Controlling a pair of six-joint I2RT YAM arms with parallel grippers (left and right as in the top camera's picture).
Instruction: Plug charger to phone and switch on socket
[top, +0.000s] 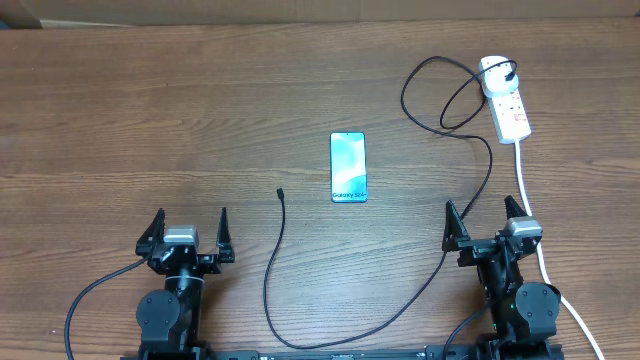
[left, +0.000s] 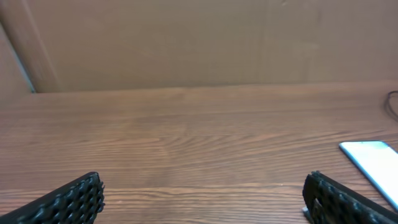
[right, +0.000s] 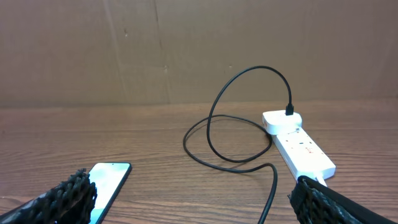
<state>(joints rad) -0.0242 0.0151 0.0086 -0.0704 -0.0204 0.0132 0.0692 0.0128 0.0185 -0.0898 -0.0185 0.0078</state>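
Observation:
The phone (top: 348, 167) lies face up mid-table, its light blue screen lit; it also shows in the left wrist view (left: 373, 160) and the right wrist view (right: 107, 182). The charger (top: 274, 270) is a thin black cable whose free tip lies left of the phone, its other end plugged into the socket (top: 505, 98), a white strip at the far right (right: 298, 146). My left gripper (top: 186, 226) sits open near the front left, nothing between its fingers. My right gripper (top: 487, 218) is open at the front right, held well above the table.
The socket's thick white cord (top: 540, 250) runs down the right side past my right arm. A brown cardboard wall (right: 199, 50) stands behind the wooden table (top: 150, 120).

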